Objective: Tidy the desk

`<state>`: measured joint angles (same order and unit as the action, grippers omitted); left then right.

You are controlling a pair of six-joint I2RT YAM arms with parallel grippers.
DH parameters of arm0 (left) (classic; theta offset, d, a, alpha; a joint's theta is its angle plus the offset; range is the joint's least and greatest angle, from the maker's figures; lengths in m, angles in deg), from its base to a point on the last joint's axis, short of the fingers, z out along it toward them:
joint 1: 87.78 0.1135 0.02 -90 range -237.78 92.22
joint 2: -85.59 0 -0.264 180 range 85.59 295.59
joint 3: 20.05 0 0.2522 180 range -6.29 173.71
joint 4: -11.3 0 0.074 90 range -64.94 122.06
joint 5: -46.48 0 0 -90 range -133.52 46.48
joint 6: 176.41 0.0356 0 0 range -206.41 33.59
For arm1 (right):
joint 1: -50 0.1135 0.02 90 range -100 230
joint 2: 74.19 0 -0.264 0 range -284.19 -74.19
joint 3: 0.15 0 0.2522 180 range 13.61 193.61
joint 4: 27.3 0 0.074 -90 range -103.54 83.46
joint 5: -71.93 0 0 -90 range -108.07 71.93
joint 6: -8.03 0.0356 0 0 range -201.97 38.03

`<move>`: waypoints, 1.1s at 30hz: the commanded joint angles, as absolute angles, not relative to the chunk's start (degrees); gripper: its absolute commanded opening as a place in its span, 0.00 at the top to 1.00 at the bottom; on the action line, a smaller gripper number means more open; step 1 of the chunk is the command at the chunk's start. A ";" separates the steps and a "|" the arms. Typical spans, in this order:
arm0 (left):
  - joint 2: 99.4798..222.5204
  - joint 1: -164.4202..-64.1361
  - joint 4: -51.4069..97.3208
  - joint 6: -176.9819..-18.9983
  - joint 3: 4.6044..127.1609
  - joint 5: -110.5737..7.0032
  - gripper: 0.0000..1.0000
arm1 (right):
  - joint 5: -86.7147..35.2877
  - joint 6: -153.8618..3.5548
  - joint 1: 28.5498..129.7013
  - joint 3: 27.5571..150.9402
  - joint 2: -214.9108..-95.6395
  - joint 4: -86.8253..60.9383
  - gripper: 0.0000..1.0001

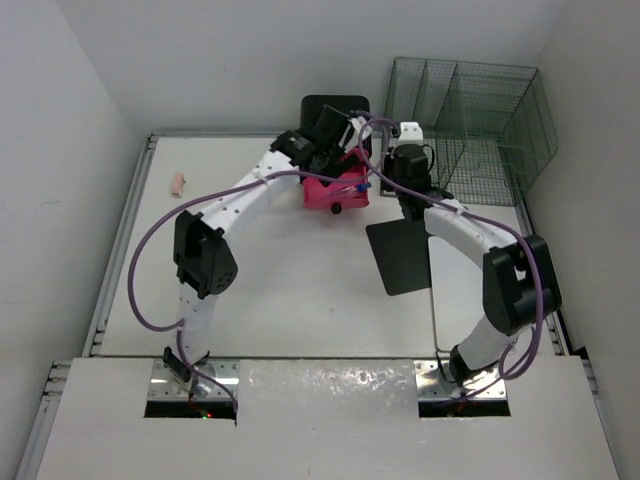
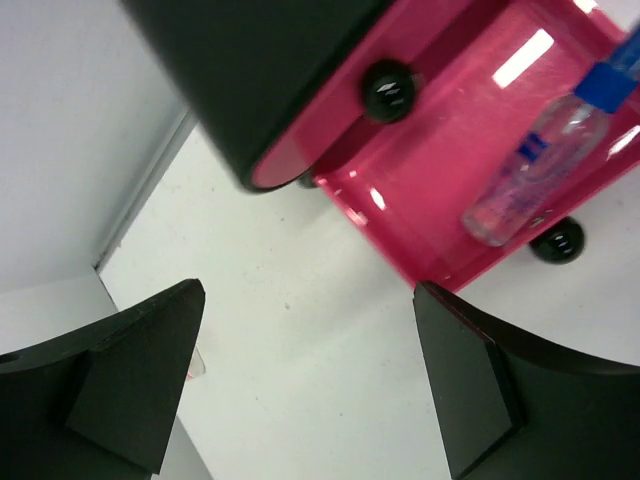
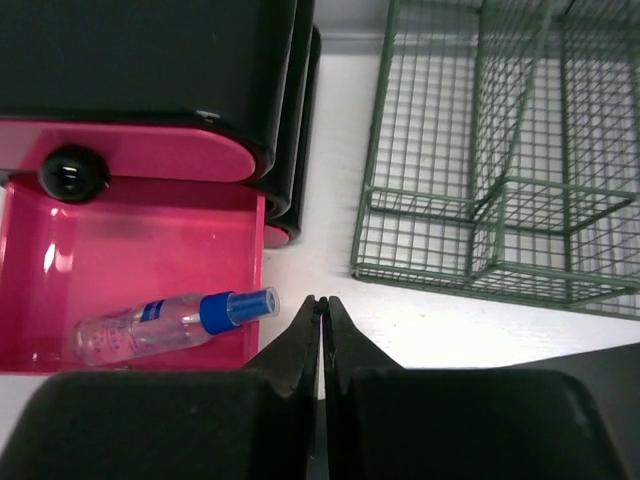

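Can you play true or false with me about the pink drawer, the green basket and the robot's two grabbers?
1. A little bottle with a blue cap lies in the pink drawer. True.
2. The green wire basket is full of books. False: no books show in it.
3. The left gripper has its fingers wide apart. True.
4. The right gripper is holding the bottle. False: its fingers are closed together on nothing, and the bottle lies loose in the drawer.
5. The flat black pad is inside the drawer. False: it lies on the desk, next to the right arm.
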<state>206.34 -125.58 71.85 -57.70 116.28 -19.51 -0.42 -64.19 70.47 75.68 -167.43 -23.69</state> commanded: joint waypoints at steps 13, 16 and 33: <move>188.79 -111.78 63.57 -66.02 93.24 -29.11 0.15 | 0.73 -63.51 70.39 86.39 -180.18 -21.36 1.00; 185.97 -110.81 61.45 -65.41 88.66 -28.67 0.15 | 2.31 -64.39 70.39 86.57 -181.68 -20.75 1.00; 183.42 -105.45 59.07 -65.93 84.06 -30.69 0.14 | -1.90 -61.58 72.41 84.54 -182.13 -22.07 1.00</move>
